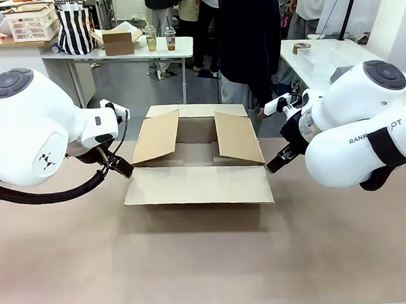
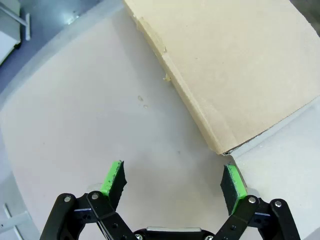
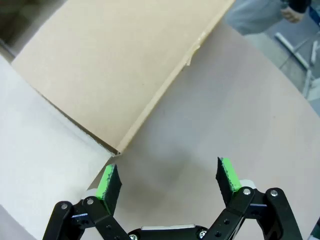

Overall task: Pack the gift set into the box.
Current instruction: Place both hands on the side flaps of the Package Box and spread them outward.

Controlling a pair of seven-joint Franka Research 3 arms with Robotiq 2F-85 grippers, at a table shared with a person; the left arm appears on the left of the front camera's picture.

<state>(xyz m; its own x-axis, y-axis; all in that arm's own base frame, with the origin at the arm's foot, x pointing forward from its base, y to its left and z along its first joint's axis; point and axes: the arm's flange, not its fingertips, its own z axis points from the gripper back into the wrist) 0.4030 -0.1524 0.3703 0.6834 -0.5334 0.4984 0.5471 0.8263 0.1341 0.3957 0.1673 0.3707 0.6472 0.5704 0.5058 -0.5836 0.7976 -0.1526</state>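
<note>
The box (image 1: 198, 185) is a large shallow brown carton in the middle of the table, its flaps standing open. My left gripper (image 1: 121, 166) hovers at the box's left front corner, open, with nothing between its green pads (image 2: 113, 178); that corner of the box (image 2: 225, 75) lies just ahead of it. My right gripper (image 1: 275, 163) hangs at the right front corner, also open and empty. In the right wrist view, the box wall (image 3: 120, 70) stands just beyond its green pads (image 3: 107, 182). The gift set is out of view.
A person (image 1: 248, 40) in dark clothes stands at the table's far edge behind the box. A white table (image 1: 136, 50) farther back carries a small carton and two cups. The brown tabletop (image 1: 209, 260) stretches bare in front of the box.
</note>
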